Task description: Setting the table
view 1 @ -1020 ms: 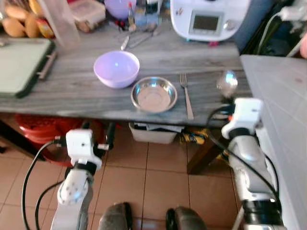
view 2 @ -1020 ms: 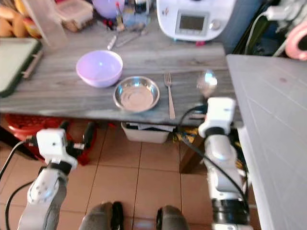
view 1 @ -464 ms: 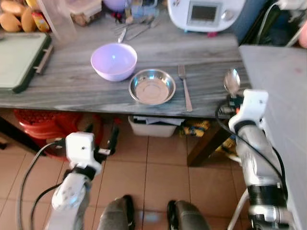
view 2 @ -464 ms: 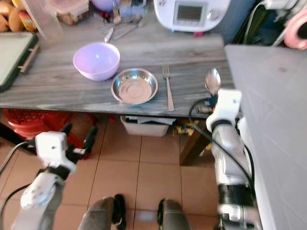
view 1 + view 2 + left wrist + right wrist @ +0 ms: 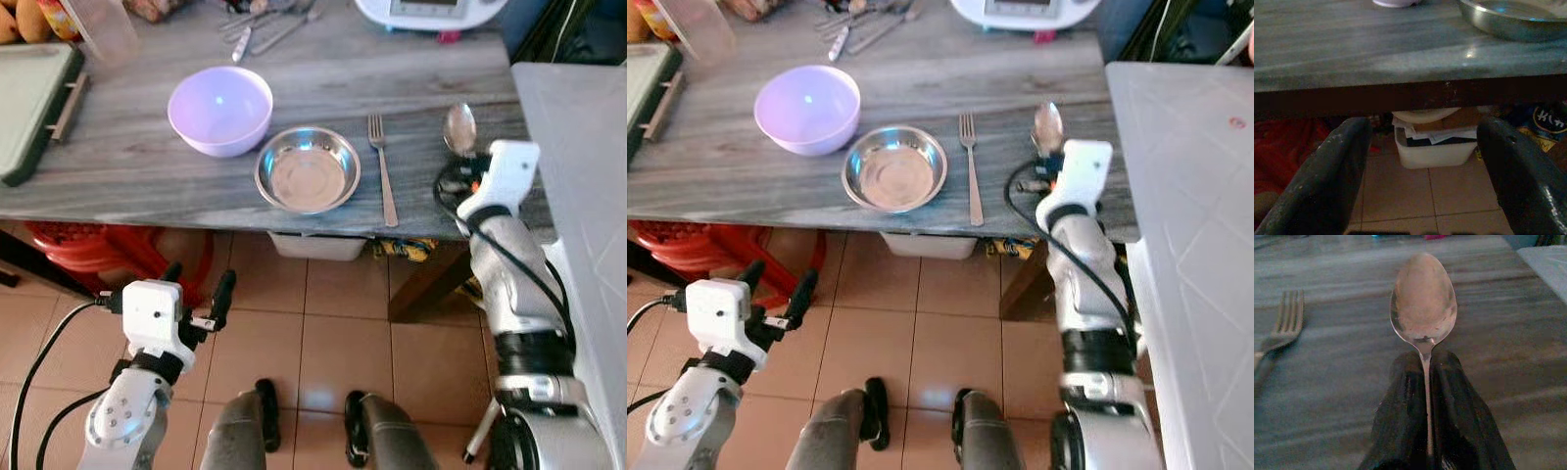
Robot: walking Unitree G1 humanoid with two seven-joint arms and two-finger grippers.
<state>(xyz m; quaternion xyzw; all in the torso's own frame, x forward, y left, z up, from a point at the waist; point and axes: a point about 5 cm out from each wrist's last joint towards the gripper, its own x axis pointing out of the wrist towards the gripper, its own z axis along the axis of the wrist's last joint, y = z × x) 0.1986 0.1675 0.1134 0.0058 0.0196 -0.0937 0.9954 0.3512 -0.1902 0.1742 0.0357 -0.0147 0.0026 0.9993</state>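
Spoon (image 5: pixel 1423 301) is carried further over the tabletop (image 5: pixel 147 186) than a second ago, handle clamped in the right gripper (image 5: pixel 1426 382). Fork (image 5: pixel 380 171) and steel bowl (image 5: pixel 308 169) lie beside that gripper. Left gripper (image 5: pixel 1420 161) is held spread below the tabletop edge.

The spoon (image 5: pixel 1423 301) handle is hidden between the closed fingers (image 5: pixel 1405 416) of the right tool (image 5: pixel 1425 431). The white appliance (image 5: pixel 431 10) and green tray (image 5: pixel 29 103) are cut off at frame edges.
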